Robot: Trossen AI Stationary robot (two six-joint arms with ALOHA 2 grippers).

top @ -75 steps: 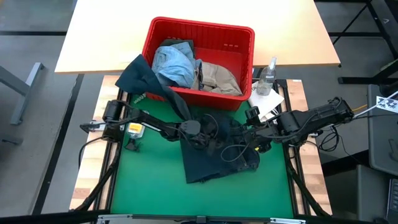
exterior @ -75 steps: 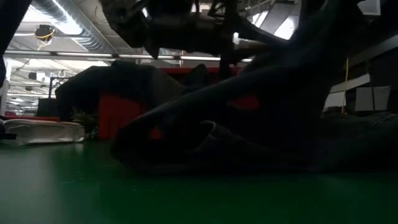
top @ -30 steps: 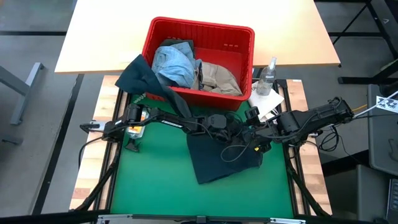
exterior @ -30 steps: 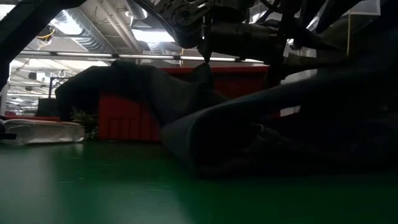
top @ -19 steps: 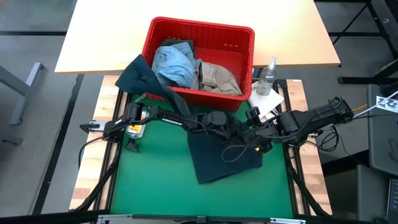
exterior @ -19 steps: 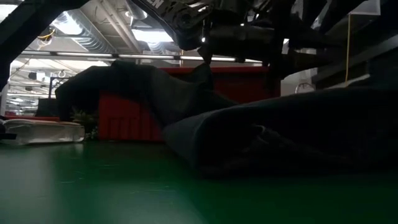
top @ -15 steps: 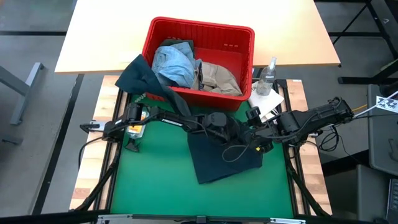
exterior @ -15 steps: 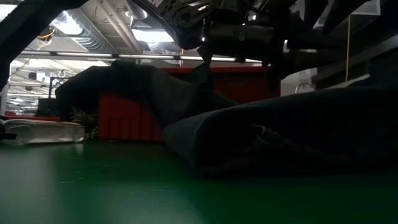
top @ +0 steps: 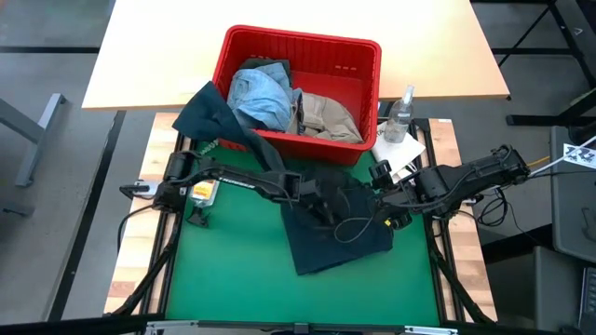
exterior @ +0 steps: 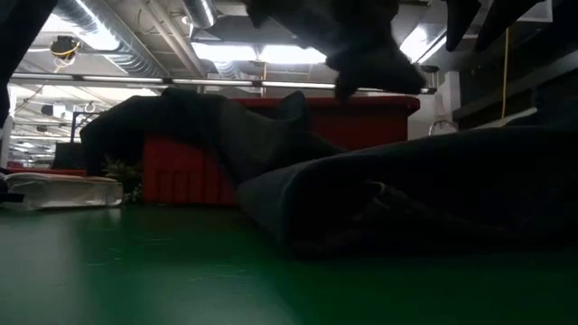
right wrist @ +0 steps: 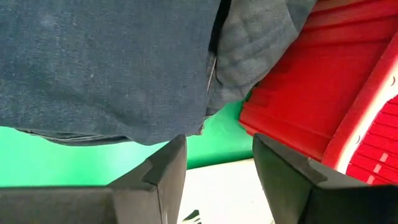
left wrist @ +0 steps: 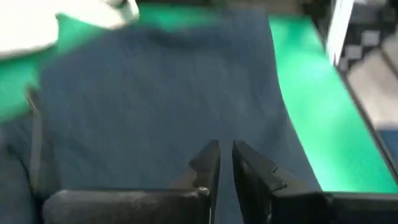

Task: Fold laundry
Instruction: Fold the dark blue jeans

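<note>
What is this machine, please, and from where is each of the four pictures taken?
It is a robot with two dark arms at a table, folding laundry. One picture looks down from above, one looks level across the green mat, and two come from cameras on the wrists. Dark navy jeans lie on the mat. Behind them a red basket holds light blue denim and a beige piece; dark navy cloth hangs over its rim. The left gripper, fingers nearly together, is above the jeans and holds nothing. The right gripper is open beside the jeans' edge.
</note>
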